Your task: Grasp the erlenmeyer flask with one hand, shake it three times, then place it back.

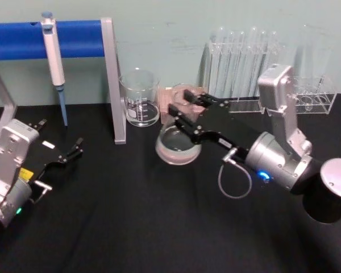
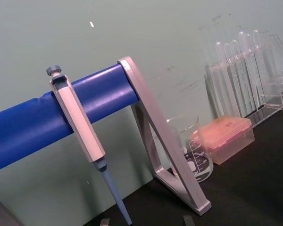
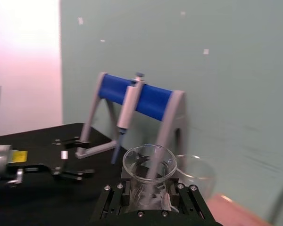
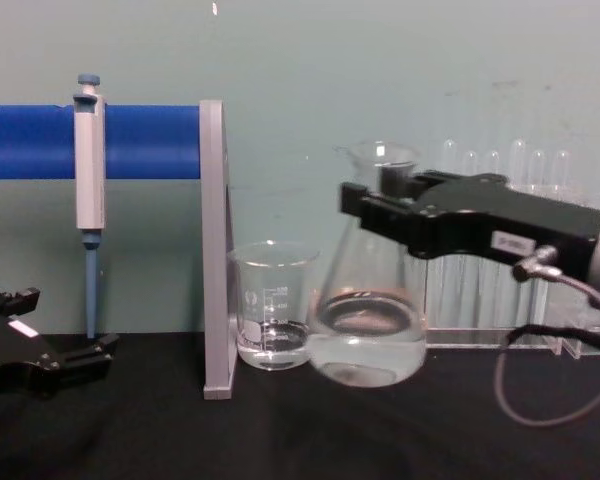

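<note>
The erlenmeyer flask (image 4: pixel 368 330) is a clear conical flask with some clear liquid in its wide base. My right gripper (image 4: pixel 382 208) is shut on its neck just under the flared rim. The flask (image 1: pixel 176 145) hangs slightly tilted, and its base is well above the black table, in front of the beaker. In the right wrist view the flask's open mouth (image 3: pixel 149 164) sits between the black fingers. My left gripper (image 1: pixel 67 152) rests open at the table's left side, far from the flask.
A glass beaker (image 1: pixel 141 99) stands beside the grey leg of the pipette stand (image 1: pixel 115 85). A pipette (image 1: pixel 54 57) hangs from its blue bar. A pink box (image 2: pixel 226 136) and a rack of test tubes (image 1: pixel 261 68) line the back wall.
</note>
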Controlling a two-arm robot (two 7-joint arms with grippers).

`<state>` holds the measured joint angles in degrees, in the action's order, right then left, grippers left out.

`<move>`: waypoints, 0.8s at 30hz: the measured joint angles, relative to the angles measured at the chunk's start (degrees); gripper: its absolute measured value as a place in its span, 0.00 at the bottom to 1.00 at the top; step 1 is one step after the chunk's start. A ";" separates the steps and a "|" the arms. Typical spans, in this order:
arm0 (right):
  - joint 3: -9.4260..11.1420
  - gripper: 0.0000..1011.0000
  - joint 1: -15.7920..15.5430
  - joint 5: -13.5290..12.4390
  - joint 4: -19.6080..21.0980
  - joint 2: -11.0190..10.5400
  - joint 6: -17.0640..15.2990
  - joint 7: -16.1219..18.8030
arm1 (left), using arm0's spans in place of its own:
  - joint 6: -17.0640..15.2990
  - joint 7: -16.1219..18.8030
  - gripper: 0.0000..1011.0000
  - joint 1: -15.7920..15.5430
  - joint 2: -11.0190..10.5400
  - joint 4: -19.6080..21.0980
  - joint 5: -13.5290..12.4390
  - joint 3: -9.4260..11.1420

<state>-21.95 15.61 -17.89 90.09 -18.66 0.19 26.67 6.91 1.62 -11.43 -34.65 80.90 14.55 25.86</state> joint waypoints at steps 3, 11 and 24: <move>-1.50 0.45 1.17 -0.66 -0.98 0.07 0.18 1.67 | 0.00 0.00 0.99 0.00 0.00 0.00 0.00 0.00; -4.24 0.44 3.56 -2.75 -3.12 -0.12 0.57 5.13 | 0.00 0.00 0.99 0.00 0.00 0.00 0.00 0.00; -6.05 0.44 5.07 -4.61 -4.19 -1.40 1.04 6.03 | 0.00 0.00 0.99 0.00 0.00 0.00 0.00 0.00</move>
<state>-28.00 20.67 -22.49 85.91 -20.07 1.23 32.71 6.91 1.62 -11.43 -34.65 80.90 14.55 25.87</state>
